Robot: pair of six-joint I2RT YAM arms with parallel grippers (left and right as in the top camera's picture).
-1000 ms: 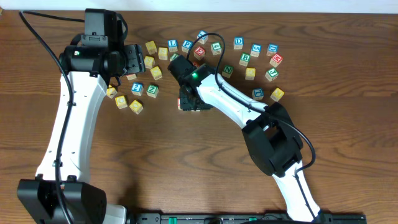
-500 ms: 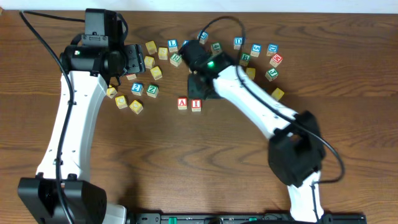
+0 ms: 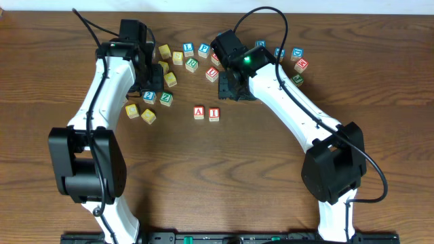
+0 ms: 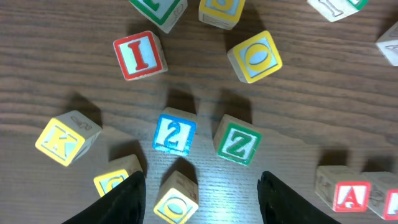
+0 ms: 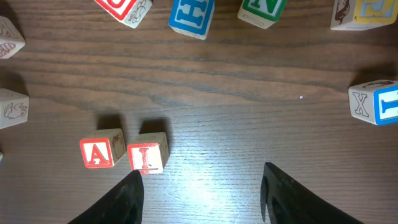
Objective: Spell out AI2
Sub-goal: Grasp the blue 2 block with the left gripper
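- Red-lettered wooden A cube (image 3: 199,113) and red-lettered wooden I cube (image 3: 214,114): side by side on bare dark brown wooden worktop (image 3: 271,169), clear of the loose heap, so the word reads left to right. The spot to the right of the I is free for the third character.
- Blue-numbered wooden 2 cube (image 4: 175,133): in the heap on the left, numeral up, with a green-lettered wooden Z cube (image 4: 237,142) just beside it.
- Left pincer (image 4: 202,186): fingers spread, holding nothing. I have it hovering near the 2, which I judge suits a straight descent.
- Right pincer (image 5: 205,193): fingers spread, empty, looking down on the A–I pair from the far side.
- Change: one second ago my right arm covered the pair. Half a second ago it had lifted off, and now it is drawn further back. My left arm has swung its wrist over the heap.
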